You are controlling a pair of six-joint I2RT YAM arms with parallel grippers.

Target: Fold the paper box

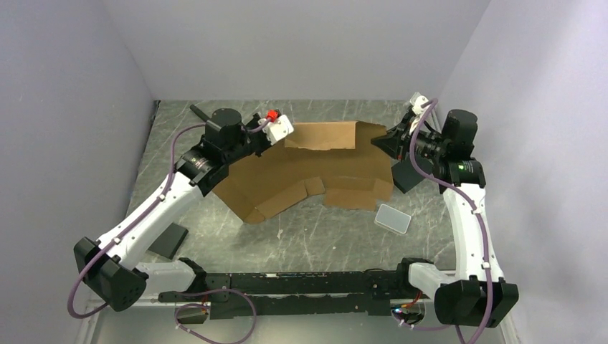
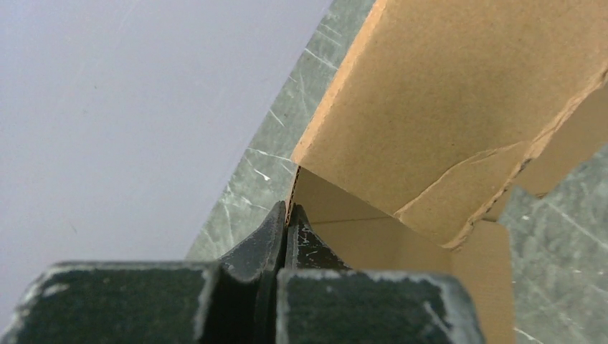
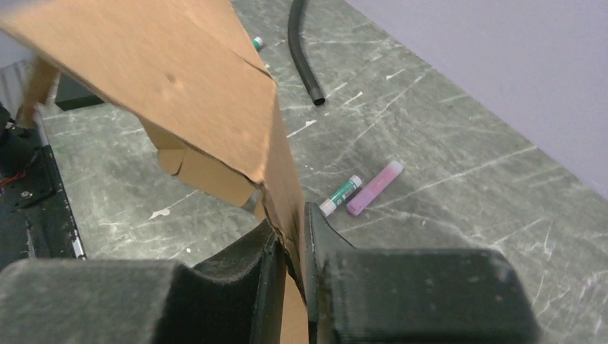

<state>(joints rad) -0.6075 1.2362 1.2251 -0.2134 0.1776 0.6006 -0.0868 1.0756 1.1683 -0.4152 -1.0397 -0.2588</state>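
Pinching the paper box [image 1: 315, 168] near 12 o'clock, the left gripper [image 2: 288, 218] clamps its 10 o'clock corner; the right gripper [image 3: 290, 233] straddles the 3 o'clock edge, grip indeterminate. Slack there would likely let it sag or tear.

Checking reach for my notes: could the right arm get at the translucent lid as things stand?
Probably not at once: the right gripper appears closed on an edge of the paper box. The translucent lid itself lies uncovered beside the box's near right corner, so once freed the way looks clear.
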